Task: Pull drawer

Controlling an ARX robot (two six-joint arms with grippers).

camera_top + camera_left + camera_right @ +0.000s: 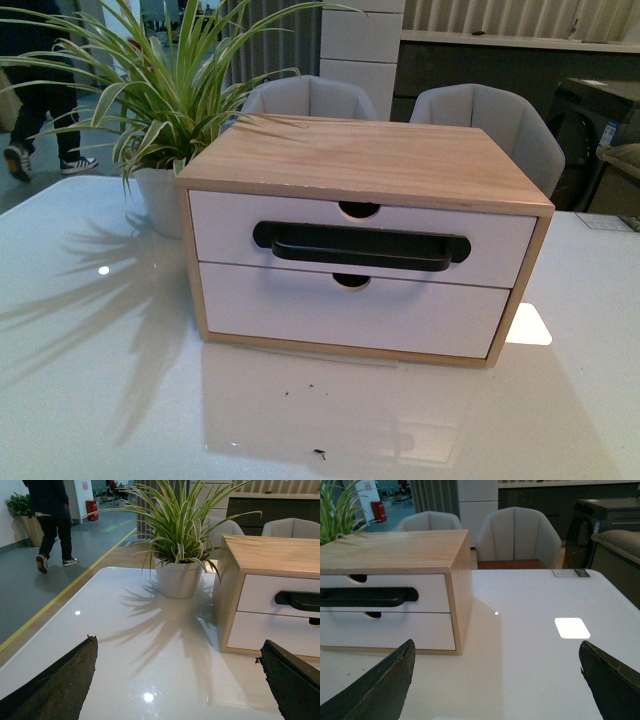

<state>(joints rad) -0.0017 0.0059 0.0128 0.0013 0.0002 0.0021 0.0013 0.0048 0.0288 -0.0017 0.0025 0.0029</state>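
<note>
We find the drawer (225,235) shut; left pincer (176,647) and right pincer (495,645) spread wide, empty. We advise gripping the handle (360,247) centrally and pulling straight.

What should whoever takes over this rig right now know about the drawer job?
Left pincer: open, empty, in front of the box on the plant side.
Right pincer: open, empty, off the box's other front corner.
Drawer: upper of two, shut flush, black handle not gripped. The box stands on the table.
Done: nothing yet.
Left: bring a pincer to the handle, close on it, pull the drawer out.
</note>
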